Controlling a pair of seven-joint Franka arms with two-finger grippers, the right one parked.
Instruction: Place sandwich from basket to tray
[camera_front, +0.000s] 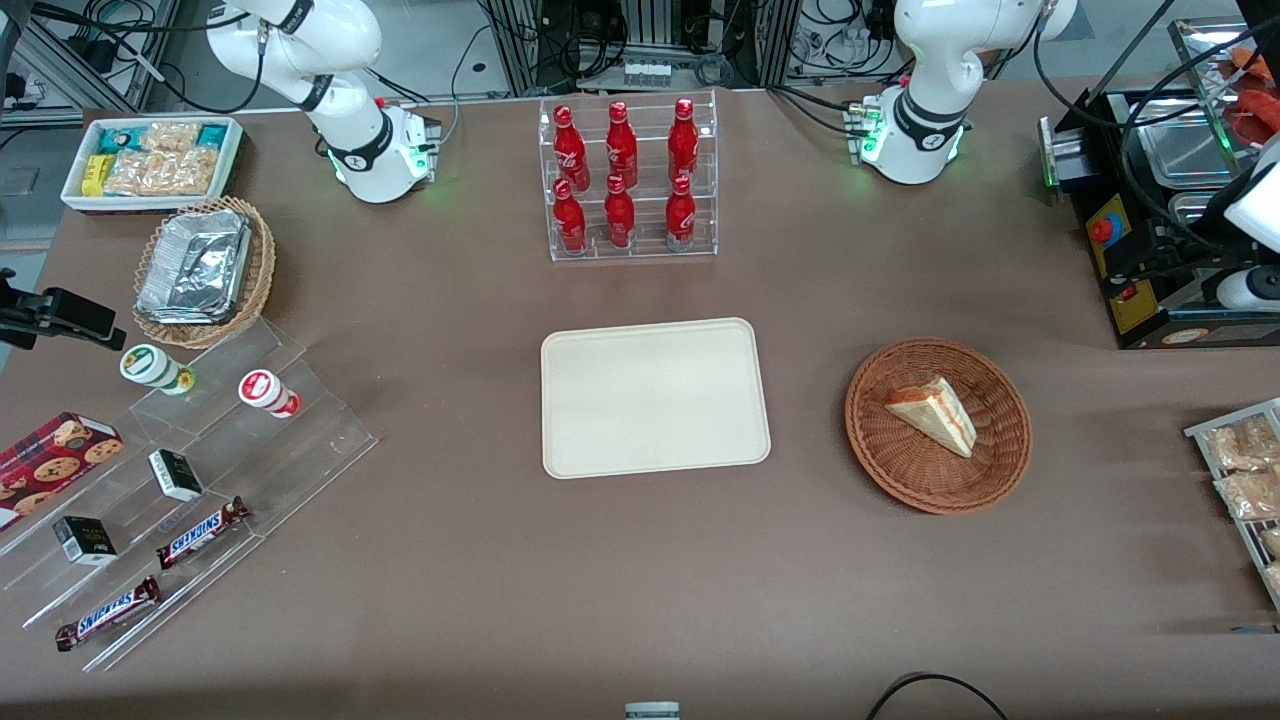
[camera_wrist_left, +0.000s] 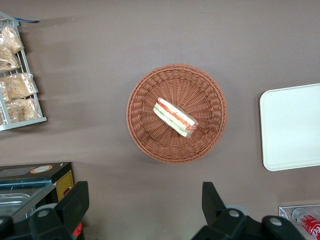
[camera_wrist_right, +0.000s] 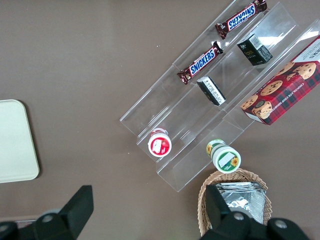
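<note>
The sandwich (camera_front: 935, 412), a white-bread wedge with red and green filling on its cut side (camera_wrist_left: 175, 116), lies in the middle of the round reddish-brown basket (camera_front: 880, 470). The cream tray (camera_front: 655, 397) lies flat beside the basket, toward the parked arm's end, with nothing on it. My gripper (camera_wrist_left: 145, 205) hangs high over bare table, a little farther from the front camera than the basket (camera_wrist_left: 145, 145). It is open, its black fingers (camera_wrist_left: 212, 200) wide apart with nothing between them. The front view shows the gripper.
An acrylic rack of red bottles (camera_front: 630, 180) stands farther from the front camera than the tray. A black machine (camera_front: 1150, 250) and a wire rack of snack bags (camera_wrist_left: 17, 75) sit at the working arm's end. Stepped acrylic shelves with candy bars (camera_front: 200, 470) lie at the parked arm's end.
</note>
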